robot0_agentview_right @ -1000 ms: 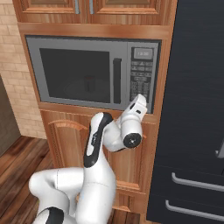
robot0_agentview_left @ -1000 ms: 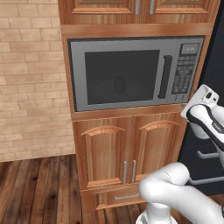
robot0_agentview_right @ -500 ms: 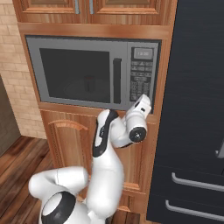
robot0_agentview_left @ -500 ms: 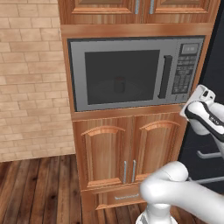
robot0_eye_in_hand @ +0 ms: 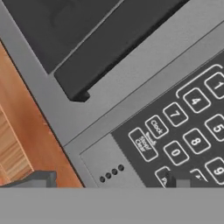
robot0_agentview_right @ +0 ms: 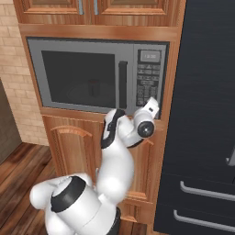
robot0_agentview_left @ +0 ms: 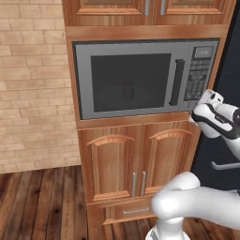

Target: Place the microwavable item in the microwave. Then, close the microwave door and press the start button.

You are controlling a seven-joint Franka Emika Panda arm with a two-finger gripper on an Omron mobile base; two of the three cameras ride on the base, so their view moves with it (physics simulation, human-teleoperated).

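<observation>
Moving in toward the keypad (robot0_eye_in_hand: 188, 135), the tool (robot0_eye_in_hand: 111, 179) hangs empty just before the microwave (robot0_agentview_left: 140, 112), door (robot0_agentview_left: 131, 79) shut with the cup (robot0_agentview_left: 127, 90) inside, suggesting start is not yet pressed.

a home kitchen: built-in microwave (robot0_agentview_left: 145, 77) set in wooden cabinets (robot0_agentview_left: 136, 159), brick wall (robot0_agentview_left: 33, 93), plank floor (robot0_agentview_left: 42, 206).

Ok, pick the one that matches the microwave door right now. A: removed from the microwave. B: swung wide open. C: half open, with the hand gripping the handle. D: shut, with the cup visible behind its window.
D: the microwave door sits flush in its frame, the small dark cup shows dimly through the dark window, and the hand is at the keypad panel, not on the handle.
</observation>
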